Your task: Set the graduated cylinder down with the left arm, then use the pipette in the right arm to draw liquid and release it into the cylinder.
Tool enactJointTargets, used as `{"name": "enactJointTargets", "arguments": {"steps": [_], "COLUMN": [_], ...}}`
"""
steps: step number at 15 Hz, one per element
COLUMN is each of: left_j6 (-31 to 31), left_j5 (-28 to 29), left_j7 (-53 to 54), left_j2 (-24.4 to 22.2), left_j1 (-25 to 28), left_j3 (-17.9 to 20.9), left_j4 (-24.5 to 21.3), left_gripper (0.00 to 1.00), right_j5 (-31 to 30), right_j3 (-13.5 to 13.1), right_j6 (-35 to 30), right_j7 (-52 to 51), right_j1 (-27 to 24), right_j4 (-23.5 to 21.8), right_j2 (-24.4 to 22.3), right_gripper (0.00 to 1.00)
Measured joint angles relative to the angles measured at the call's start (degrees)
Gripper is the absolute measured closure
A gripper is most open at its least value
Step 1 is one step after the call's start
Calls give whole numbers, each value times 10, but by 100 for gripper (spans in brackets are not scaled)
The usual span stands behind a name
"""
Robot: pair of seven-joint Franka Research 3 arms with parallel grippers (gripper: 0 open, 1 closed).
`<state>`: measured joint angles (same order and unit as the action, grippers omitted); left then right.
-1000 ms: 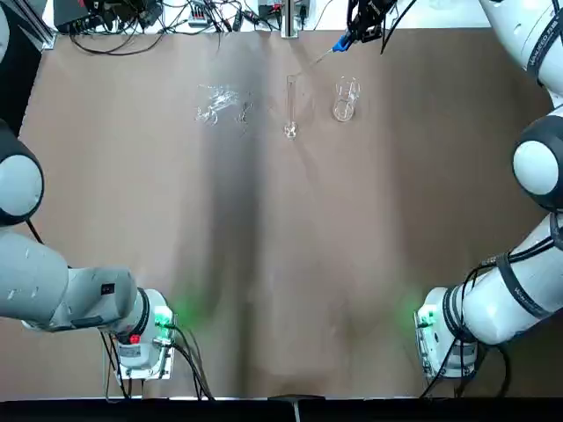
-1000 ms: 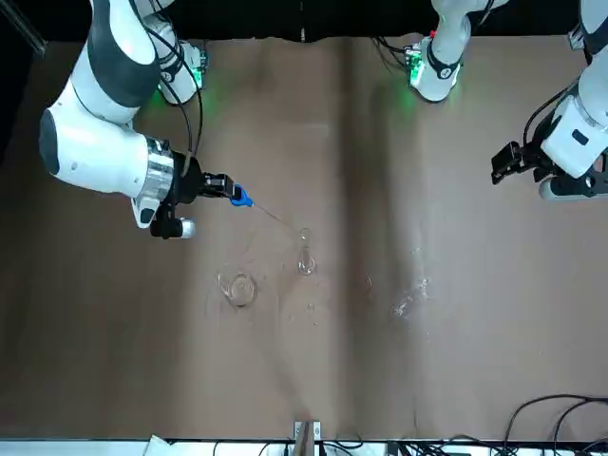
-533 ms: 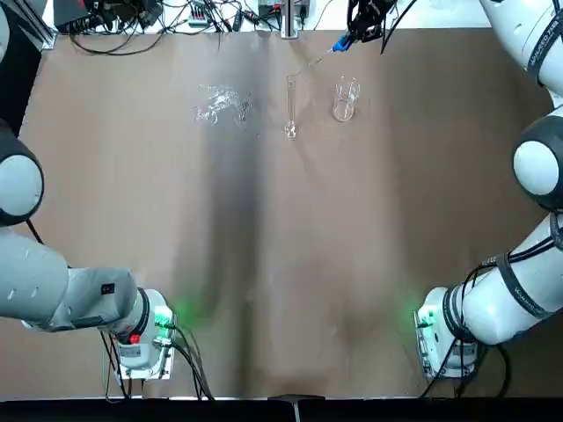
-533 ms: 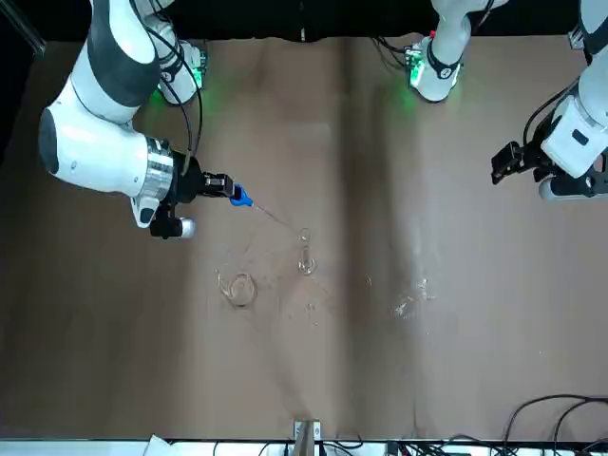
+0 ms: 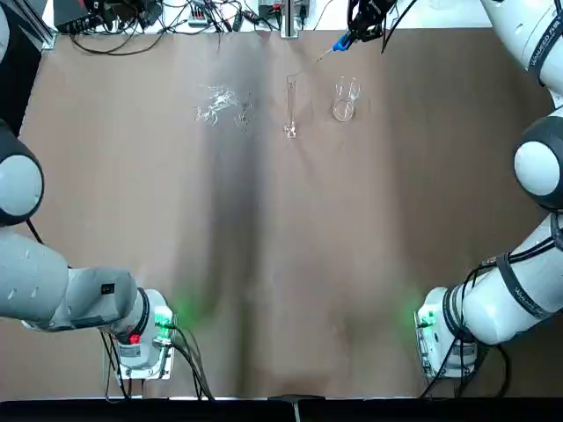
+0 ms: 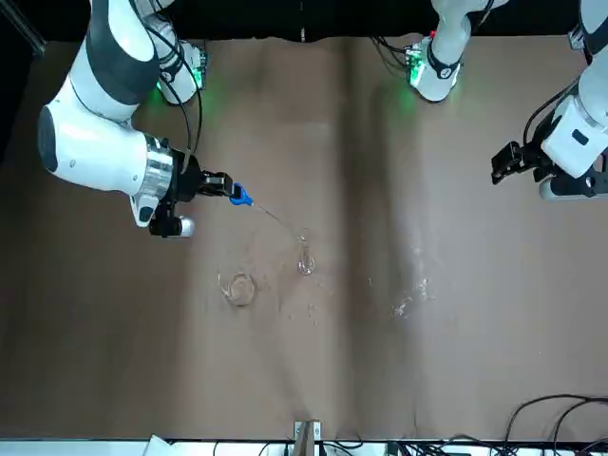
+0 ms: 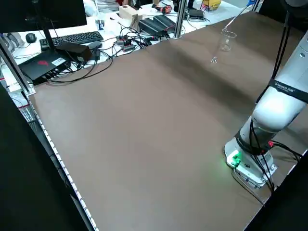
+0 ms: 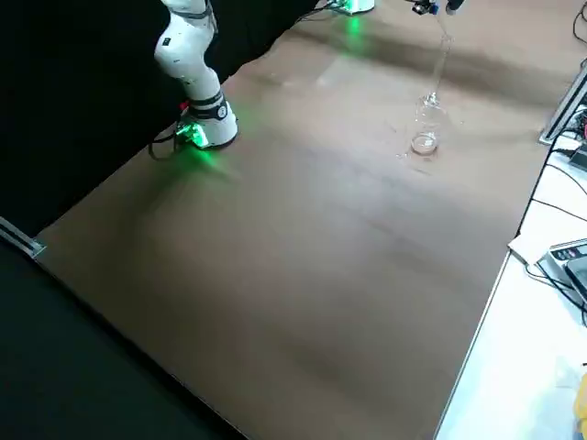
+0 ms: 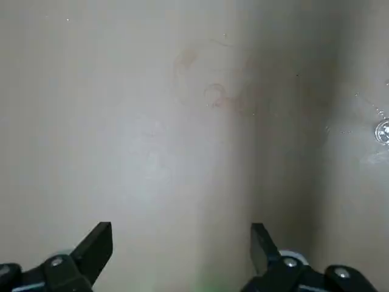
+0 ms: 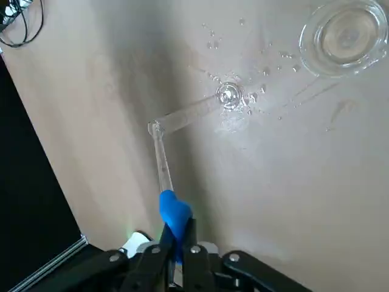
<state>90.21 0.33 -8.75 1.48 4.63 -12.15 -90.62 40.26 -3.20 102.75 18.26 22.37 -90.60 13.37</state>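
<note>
The graduated cylinder (image 5: 289,104) stands upright at the far middle of the table, also seen as the cylinder (image 6: 305,253) (image 10: 191,111) in the front and right wrist views. My right gripper (image 6: 224,189) (image 10: 176,234) hovers beside it, shut on the blue bulb of the pipette (image 6: 243,199) (image 10: 174,212). The pipette's clear tube slants down, and its tip meets the cylinder's mouth (image 10: 154,128). Droplets lie around the cylinder's foot (image 10: 229,95). My left gripper (image 6: 503,165) (image 9: 182,243) hangs open and empty far off at my left side.
A short wide beaker (image 5: 345,99) (image 10: 346,35) stands just right of the cylinder. A patch of wet spots and glints lies to its left. Cables and electronics (image 5: 176,13) run along the table's far edge.
My right gripper with the pipette has not moved. Cylinder, beaker and left arm stay put.
</note>
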Motion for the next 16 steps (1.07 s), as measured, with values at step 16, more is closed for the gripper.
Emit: {"name": "enactJointTargets", "arguments": {"steps": [16], "left_j6": [0], "left_j5": [0], "left_j7": [0], "left_j2": [0], "left_j1": [0], "left_j3": [0], "left_j4": [0], "left_gripper": [0], "right_j5": [16], "right_j3": [-11], "right_j6": [-37], "right_j7": [1], "right_j1": [-12], "right_j4": [11], "right_j2": [-12], "right_gripper": [93]}}
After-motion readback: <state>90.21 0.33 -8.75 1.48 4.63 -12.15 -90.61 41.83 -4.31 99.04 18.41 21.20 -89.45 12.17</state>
